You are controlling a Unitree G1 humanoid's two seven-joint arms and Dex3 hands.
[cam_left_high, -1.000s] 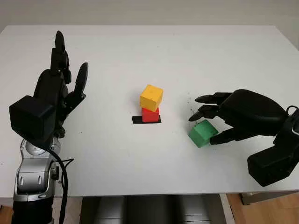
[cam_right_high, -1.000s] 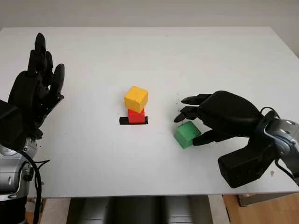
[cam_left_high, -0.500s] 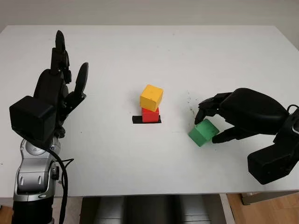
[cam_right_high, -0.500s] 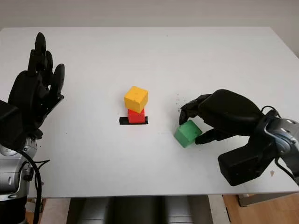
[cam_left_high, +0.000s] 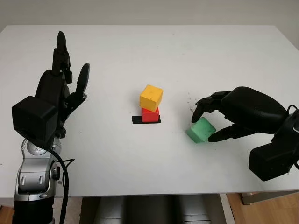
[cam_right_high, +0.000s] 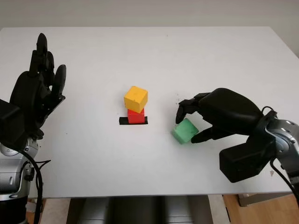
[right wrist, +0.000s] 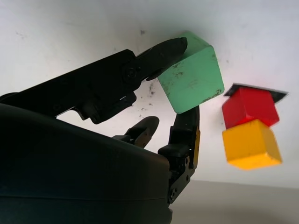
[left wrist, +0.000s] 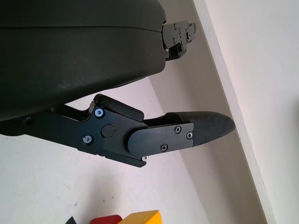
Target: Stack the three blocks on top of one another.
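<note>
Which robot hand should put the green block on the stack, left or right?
Right. The right robot hand already grips the green block beside the yellow-on-red stack. The left robot hand is open, raised far off to the side.

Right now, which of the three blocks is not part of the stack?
The green block, pinched in the right hand. The yellow block sits on the red block.

White table (cam_left_high: pixel 140 56) with a black tape mark (cam_left_high: pixel 137 120) near its middle.
</note>
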